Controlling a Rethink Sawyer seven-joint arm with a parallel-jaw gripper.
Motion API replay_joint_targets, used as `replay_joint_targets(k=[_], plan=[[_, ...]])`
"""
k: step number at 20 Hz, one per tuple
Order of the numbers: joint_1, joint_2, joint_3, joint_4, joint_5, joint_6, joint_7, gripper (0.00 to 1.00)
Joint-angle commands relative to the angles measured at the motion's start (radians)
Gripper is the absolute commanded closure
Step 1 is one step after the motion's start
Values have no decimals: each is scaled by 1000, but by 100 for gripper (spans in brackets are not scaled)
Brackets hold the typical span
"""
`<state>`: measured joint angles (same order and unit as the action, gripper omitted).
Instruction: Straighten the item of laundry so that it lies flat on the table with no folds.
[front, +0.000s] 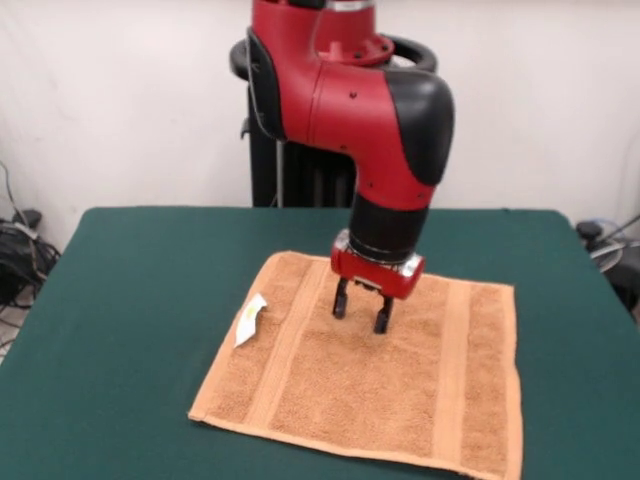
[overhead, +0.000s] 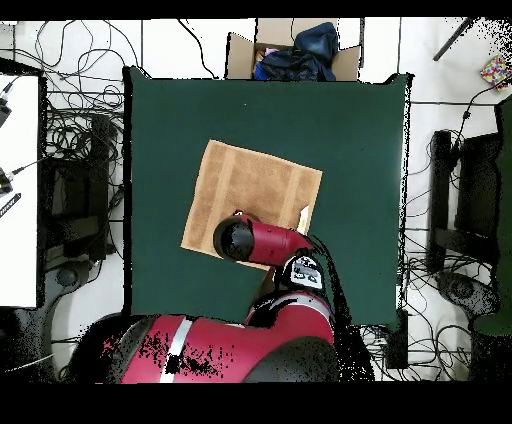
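Because the towel (front: 375, 375) already lies spread in the lower middle of the front view, with its woven bands running straight and no folds showing, the job looks nearly or wholly done. Only the small white tag (front: 250, 320) sticks out at the towel's left edge, resting on the cloth there. Its far corners both show, to either side of the arm. The green bench (front: 130, 300) shows bare on every side of it. Coming down from the top of the frame, the arm bends at a black elbow and points its wrist straight down, and the gripper (front: 361, 313) hangs above the towel's upper middle, fingers parted and holding nothing — seemingly clear of the cloth.
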<state>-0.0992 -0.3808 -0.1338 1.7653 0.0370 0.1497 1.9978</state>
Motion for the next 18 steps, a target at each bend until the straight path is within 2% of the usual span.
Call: replay_joint_targets(k=[1,5,10,14,18], plan=[[-116,209,-95,-151,-56,-154,80,0],[-226,228,-22,-176,-162,-187,-2,0],[-258,248,-53,-234,-286,-215,-25,0],[-272,223,-61,-242,-350,-129,-28,0],[-351,167,35,-213,-415,0,-91,0]])
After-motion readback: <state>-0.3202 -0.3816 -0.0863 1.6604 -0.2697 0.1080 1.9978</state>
